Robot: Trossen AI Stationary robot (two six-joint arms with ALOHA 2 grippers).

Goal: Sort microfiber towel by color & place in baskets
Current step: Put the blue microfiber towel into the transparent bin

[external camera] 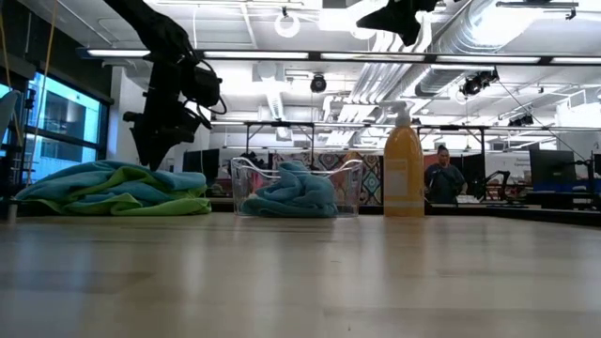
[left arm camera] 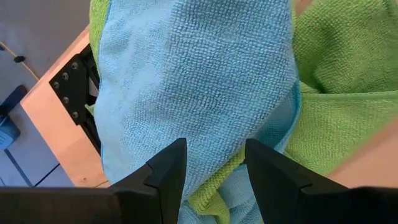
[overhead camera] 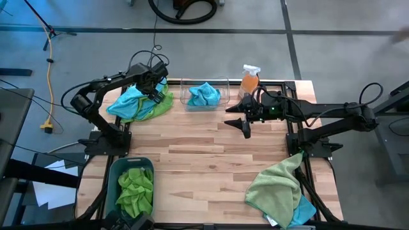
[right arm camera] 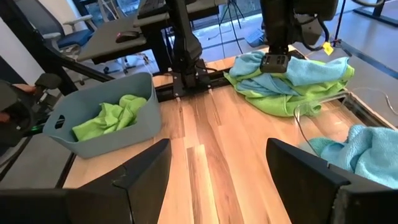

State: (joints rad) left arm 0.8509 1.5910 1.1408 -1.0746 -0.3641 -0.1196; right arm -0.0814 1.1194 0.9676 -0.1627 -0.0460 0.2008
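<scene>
Left tool (overhead camera: 155,91): we see it hanging over the far-left pile of cloths, fingers (left arm camera: 168,171) spread apart just above a turquoise towel (left arm camera: 193,81), pinching nothing.
Right tool (overhead camera: 245,121): we find it raised above the middle of the table, near the clear basket, its fingers (right arm camera: 146,171) spread wide and holding nothing.
Far-left pile (overhead camera: 137,102): turquoise cloths lie on top of lime green ones, touching, at the table's far-left corner.
Clear basket (overhead camera: 204,96): it stands at the far edge, just beside the pile, with one turquoise towel (overhead camera: 204,93) inside.
Teal-grey basket (overhead camera: 131,185): it sits at the near-left corner and holds lime green towels (overhead camera: 135,189).
Near-right pile (overhead camera: 278,188): a lime green cloth lies over a turquoise one at the near-right corner.
Orange spray bottle (overhead camera: 249,80): upright, just beside the clear basket.
Table (overhead camera: 204,160): we see bare wooden planks between the piles.
</scene>
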